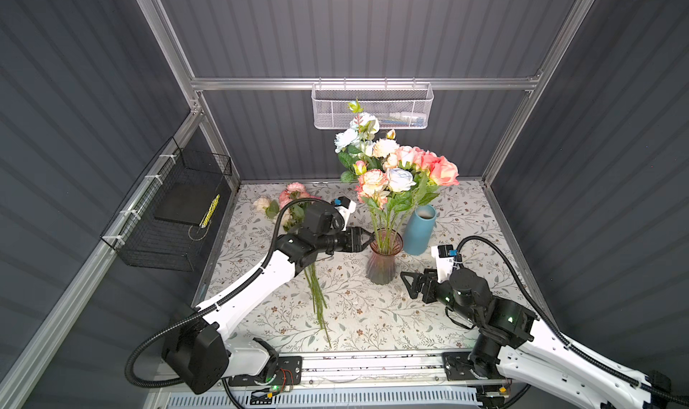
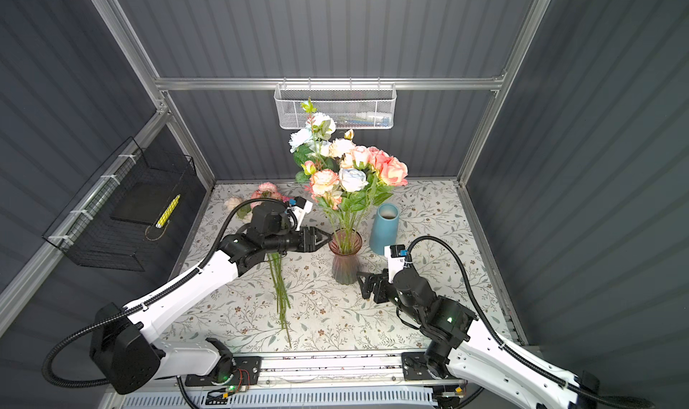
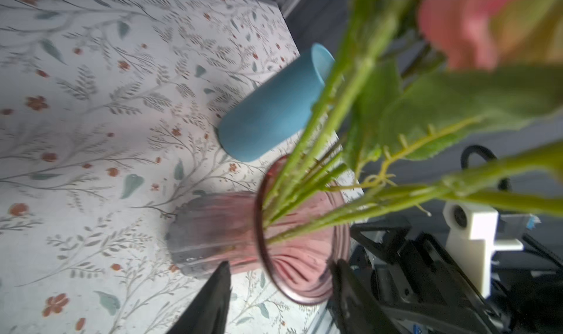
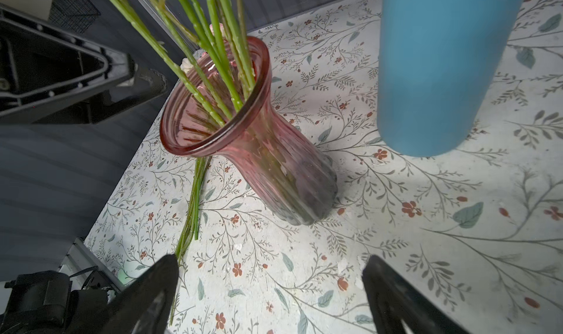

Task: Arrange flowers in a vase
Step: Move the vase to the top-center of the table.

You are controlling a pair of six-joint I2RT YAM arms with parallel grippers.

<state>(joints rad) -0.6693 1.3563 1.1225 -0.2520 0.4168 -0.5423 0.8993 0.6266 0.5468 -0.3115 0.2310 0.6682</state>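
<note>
— Where are the flowers (image 1: 400, 179)?
— Pink, peach, cream and pale blue, standing in the pink vase (image 1: 383, 267). Loose stems (image 1: 317, 299) lie on the tablecloth (image 1: 373, 321) nearby.
— The blue vase (image 1: 419, 235)?
— Upright, just beside it.
— Your grippers?
— My left gripper (image 1: 369, 240) is at the rim and my right gripper (image 1: 405, 286) a little lower, both spread and empty.

Both my top views: tablecloth (image 1: 373, 314) bright from overhead, walls (image 1: 74, 127) at 9 and 3 o'clock dim. Left wrist cam's mushy, close stems (image 3: 344, 104) and pink bloom (image 3: 457, 28) out of focus.
</note>
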